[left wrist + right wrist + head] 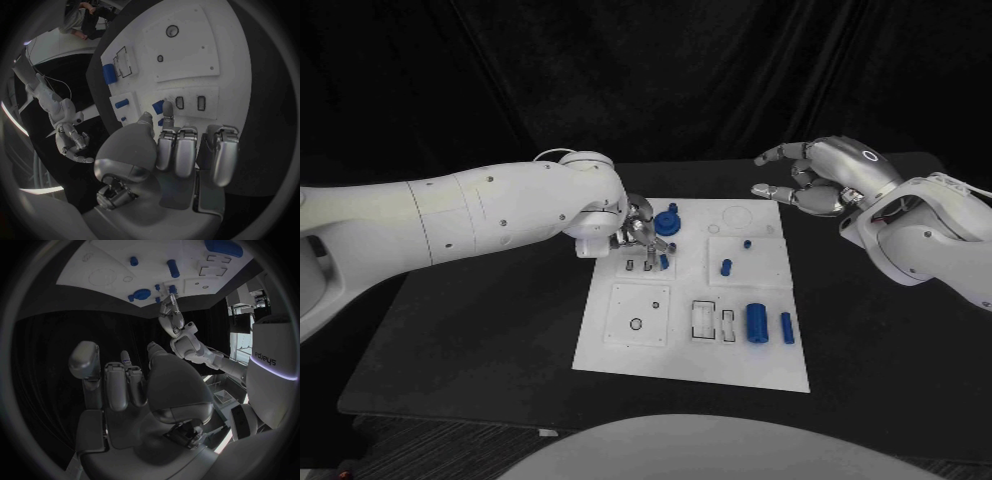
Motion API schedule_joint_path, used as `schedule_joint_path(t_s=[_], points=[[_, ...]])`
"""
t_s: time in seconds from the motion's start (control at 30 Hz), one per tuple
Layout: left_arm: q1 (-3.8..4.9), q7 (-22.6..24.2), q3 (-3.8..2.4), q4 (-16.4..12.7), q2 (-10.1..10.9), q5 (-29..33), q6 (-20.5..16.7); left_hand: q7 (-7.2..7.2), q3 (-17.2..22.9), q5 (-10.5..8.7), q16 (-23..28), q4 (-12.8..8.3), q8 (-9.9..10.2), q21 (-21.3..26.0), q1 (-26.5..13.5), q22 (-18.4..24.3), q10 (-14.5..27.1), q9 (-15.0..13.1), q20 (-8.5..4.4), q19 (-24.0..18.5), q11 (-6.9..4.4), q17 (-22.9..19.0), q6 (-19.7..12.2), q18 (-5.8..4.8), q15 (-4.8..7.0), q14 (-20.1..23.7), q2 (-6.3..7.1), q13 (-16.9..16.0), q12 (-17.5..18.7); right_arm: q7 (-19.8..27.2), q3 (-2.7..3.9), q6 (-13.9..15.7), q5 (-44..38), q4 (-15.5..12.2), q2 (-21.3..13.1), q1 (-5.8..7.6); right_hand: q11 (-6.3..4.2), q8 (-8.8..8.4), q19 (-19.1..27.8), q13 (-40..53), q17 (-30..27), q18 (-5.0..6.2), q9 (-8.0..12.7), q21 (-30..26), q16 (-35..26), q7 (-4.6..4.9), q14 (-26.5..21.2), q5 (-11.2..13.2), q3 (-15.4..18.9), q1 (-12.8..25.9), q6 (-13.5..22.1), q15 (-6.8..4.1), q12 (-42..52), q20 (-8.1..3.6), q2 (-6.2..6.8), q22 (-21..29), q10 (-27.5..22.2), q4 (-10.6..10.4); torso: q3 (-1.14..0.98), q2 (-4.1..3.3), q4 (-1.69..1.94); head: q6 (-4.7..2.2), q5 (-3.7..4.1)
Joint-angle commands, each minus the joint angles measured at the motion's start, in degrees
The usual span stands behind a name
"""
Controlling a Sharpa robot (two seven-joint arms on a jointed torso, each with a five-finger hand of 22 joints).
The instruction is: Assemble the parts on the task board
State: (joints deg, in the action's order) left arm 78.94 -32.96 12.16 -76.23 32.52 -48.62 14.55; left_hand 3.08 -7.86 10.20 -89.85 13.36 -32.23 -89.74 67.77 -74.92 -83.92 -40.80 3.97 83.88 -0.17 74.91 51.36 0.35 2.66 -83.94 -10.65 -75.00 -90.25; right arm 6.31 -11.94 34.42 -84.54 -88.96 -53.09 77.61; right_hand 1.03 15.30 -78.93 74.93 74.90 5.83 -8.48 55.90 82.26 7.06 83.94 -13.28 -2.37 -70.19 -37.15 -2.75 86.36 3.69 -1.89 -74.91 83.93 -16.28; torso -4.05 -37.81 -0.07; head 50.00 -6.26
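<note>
The task board (692, 345) lies mid-table, blue parts (756, 322) resting in its recesses. Over the board's far left corner the left hand (635, 225) has fingers together, above a small part (159, 106). Beyond the board's far right corner, the right hand (819, 180) hovers, fingers curled apart, holding nothing.

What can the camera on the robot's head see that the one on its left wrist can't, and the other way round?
Head view alone: the whole task board, with all of the big blue cylinder and a slimmer one beside it near the robot. Left wrist view alone: the left hand's palm and fingers close up, above two small slots. Both: the board, blue parts and right hand.
</note>
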Motion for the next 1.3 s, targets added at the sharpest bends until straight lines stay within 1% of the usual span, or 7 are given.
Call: schedule_joint_path(t_s=[0.03,0.17,0.47,0.6,0.83,1.1,1.3], points=[[-0.24,1.28,-0.04,0.17,-0.30,-0.03,0.51,0.06,0.35,-0.26,-0.15,-0.10,0.53,-0.16,0.40,-14.91,-6.08,-0.12,-0.33,5.89,-0.24,15.09,-0.33,-0.29,0.15,-6.06,0.27,-15.00,0.25,0.17,0.05,0.03,-0.06,0.08,0.00,-0.15,0.30,-0.35,0.43,10.25,6.73,0.59,0.08,-0.20,-0.30,0.02,3.48,-0.40,0.19,-0.45,0.05,0.24,-0.23,0.03,-0.03,-5.15,1.62,0.07,-0.01,0.00,0.02,0.00,0.06],[-0.41,1.67,-0.04,0.46,-0.56,-0.03,0.50,0.10,0.57,-0.17,-0.15,-0.27,0.93,-0.04,0.50,-14.71,-6.08,-0.20,-0.29,5.63,-0.19,15.09,-0.32,-0.22,0.10,-6.06,0.27,-15.00,0.25,0.11,0.05,-0.06,-0.06,0.15,0.00,-0.16,0.30,-0.35,0.43,10.25,6.73,0.59,0.08,-0.20,-0.30,0.02,3.48,-0.40,0.19,-0.45,0.05,0.24,-0.23,0.03,-0.03,-5.15,1.62,0.07,-0.04,-0.02,0.05,0.00,0.28],[-0.60,2.31,-0.04,1.15,-1.12,-0.03,0.36,0.15,0.87,-0.02,-0.15,-0.54,1.43,0.08,0.65,-14.51,-6.08,-0.34,-0.24,5.37,-0.13,15.09,-0.26,-0.15,0.03,-6.06,0.30,-15.00,0.25,0.04,0.05,-0.17,-0.06,0.28,0.09,-0.16,0.30,-0.35,0.43,10.25,6.73,0.59,0.08,-0.20,-0.30,0.02,3.48,-0.40,0.19,-0.45,0.05,0.24,-0.23,0.03,-0.03,-5.15,1.62,0.07,-0.02,-0.09,0.02,0.00,0.42],[-0.67,2.44,-0.04,1.41,-1.41,-0.03,0.50,0.16,1.03,0.07,-0.15,-0.69,1.66,0.11,0.75,-14.46,-6.08,-0.43,-0.21,5.29,-0.11,15.09,-0.21,-0.13,0.01,-6.06,0.32,-15.00,0.25,0.01,0.05,-0.28,-0.06,0.41,0.17,-0.17,0.30,-0.35,0.43,10.25,6.73,0.59,0.08,-0.20,-0.30,0.02,3.48,-0.40,0.19,-0.45,0.05,0.24,-0.23,0.03,-0.03,-5.15,1.62,0.07,-0.02,-0.11,-0.06,0.00,0.38],[-0.75,2.32,-0.04,1.73,-1.73,-0.03,1.05,0.14,1.39,0.20,-0.15,-1.12,2.09,0.18,1.05,-14.35,-6.08,-0.64,-0.18,5.15,-0.11,15.09,-0.03,-0.09,-0.02,-6.06,0.45,-15.00,0.25,0.05,0.05,-0.53,-0.06,0.65,0.28,-0.28,0.33,-0.35,0.45,10.18,6.68,0.60,0.18,-0.35,-0.34,0.05,3.46,-0.38,0.26,-0.41,-0.04,0.27,-0.29,0.05,-0.07,-5.14,1.56,0.03,-0.03,-0.10,-0.04,0.00,0.49],[-0.88,2.09,-0.04,2.24,-2.03,-0.03,1.86,0.07,2.34,0.39,-0.15,-2.09,3.01,0.32,1.75,-14.16,-6.08,-1.10,-0.16,4.88,-0.17,15.09,0.21,-0.02,0.02,-6.06,0.56,-15.00,0.25,0.06,0.05,-0.69,-0.06,0.70,0.33,-0.35,0.34,-0.35,0.49,10.14,6.61,0.62,0.22,-0.47,-0.41,0.06,3.44,-0.35,0.31,-0.41,-0.06,0.28,-0.32,0.06,-0.03,-5.12,1.53,0.03,-0.03,-0.05,-0.05,0.00,0.69],[-0.99,2.14,-0.04,2.41,-2.23,-0.03,2.11,-0.06,3.82,0.70,-0.15,-3.48,4.08,0.35,2.71,-14.15,-6.08,-1.72,-0.21,4.86,-0.26,15.09,0.49,-0.01,0.09,-6.06,0.75,-15.00,0.25,-0.03,0.05,-0.86,-0.06,0.70,0.37,-0.36,0.35,-0.36,0.48,10.11,6.60,0.62,0.26,-0.49,-0.42,0.07,3.43,-0.36,0.34,-0.51,-0.07,0.29,-0.35,0.07,0.03,-5.12,1.50,0.11,-0.04,0.00,-0.03,0.00,0.77]])
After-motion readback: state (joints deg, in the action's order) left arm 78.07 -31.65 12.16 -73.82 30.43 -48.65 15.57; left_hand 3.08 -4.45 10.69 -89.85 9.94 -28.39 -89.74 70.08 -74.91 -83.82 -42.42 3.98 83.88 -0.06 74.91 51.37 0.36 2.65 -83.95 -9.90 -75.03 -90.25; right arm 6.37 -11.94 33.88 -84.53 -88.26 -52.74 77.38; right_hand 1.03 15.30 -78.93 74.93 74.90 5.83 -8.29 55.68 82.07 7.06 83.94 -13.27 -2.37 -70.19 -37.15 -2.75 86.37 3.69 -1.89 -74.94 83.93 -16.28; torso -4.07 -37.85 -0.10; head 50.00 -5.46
